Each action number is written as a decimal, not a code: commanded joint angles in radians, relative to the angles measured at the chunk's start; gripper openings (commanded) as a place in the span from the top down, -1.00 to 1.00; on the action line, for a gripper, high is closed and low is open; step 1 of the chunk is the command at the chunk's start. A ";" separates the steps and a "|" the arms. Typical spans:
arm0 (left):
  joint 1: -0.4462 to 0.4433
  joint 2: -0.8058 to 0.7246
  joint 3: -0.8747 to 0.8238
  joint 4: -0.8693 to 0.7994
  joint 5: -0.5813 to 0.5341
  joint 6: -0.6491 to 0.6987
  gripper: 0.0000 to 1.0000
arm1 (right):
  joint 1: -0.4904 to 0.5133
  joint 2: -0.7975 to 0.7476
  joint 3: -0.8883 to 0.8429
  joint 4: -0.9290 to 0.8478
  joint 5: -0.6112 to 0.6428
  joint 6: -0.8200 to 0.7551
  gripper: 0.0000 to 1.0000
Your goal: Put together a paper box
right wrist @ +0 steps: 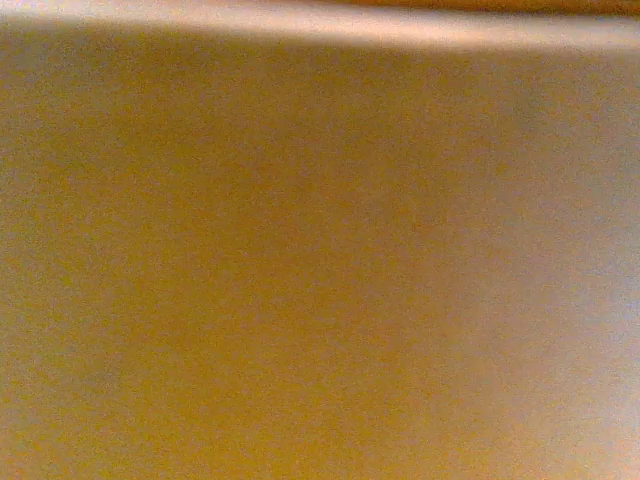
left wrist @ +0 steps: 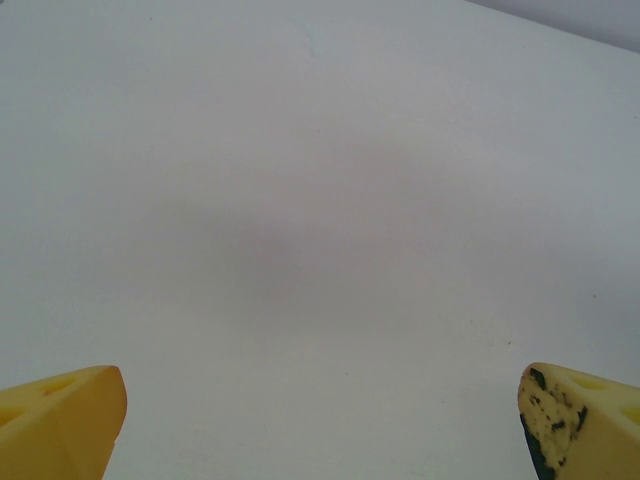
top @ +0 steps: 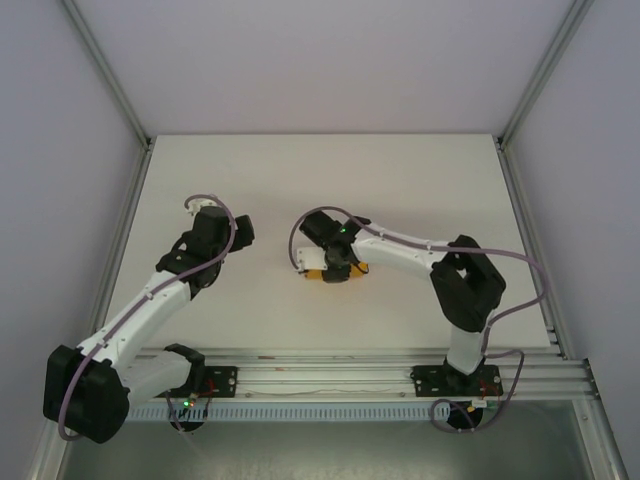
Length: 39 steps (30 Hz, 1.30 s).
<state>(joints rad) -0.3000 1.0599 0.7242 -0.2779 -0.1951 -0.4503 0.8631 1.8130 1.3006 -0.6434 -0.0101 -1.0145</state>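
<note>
Watching the right gripper [top: 338,258]: it's down on the paper box [top: 318,273], mid-table, roughly between the two arms. The wrist body hides the jaws, so I can't tell if they're pinching card or just sitting over it. — Ana

No help from the right wrist view either. The card there is a blurred orange surface, very close to the lens. The left gripper [left wrist: 320,425] is spread wide with nothing between the fingers, hanging over bare table [left wrist: 320,200], well apart from the box on its left side. — Jo

How do you reckon the box handles? — Ana

It's thin card, so I'd guess near weightless, springy at the folds and easy to crease. It'll probably skate on that smooth tabletop if pushed from one side only. Pinch mid-panel and I'd expect it to buckle. — Jo

So where do you take hold? — Ana

At a flap edge, close to a fold line where the card is stiffest. Light squeeze only. The free left arm could pin the body flat or brace the far wall so it doesn't slide. Most of the box is under the gripper, so I can't say how far it's folded. — Jo
</note>
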 commanded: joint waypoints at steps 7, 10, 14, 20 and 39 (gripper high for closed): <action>0.007 -0.038 -0.016 0.022 -0.013 0.004 -1.00 | -0.009 0.083 -0.069 0.468 0.445 -0.048 0.11; 0.007 -0.042 -0.021 0.024 -0.018 0.004 -1.00 | -0.010 0.085 -0.087 0.466 0.401 -0.058 -0.05; 0.007 -0.047 -0.028 0.046 -0.020 0.006 -1.00 | -0.006 0.042 -0.107 0.400 0.357 -0.019 -0.48; 0.007 -0.035 -0.030 0.101 0.000 0.030 -1.00 | 0.015 -0.054 -0.087 0.146 0.229 0.077 -1.00; 0.132 0.015 -0.118 0.379 -0.109 0.247 -1.00 | -0.253 -0.607 -0.438 0.458 0.035 0.604 -1.00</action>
<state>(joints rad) -0.2276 1.0691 0.6720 -0.0536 -0.2665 -0.2844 0.7040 1.2892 0.9283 -0.3714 -0.0143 -0.6483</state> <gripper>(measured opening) 0.998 0.999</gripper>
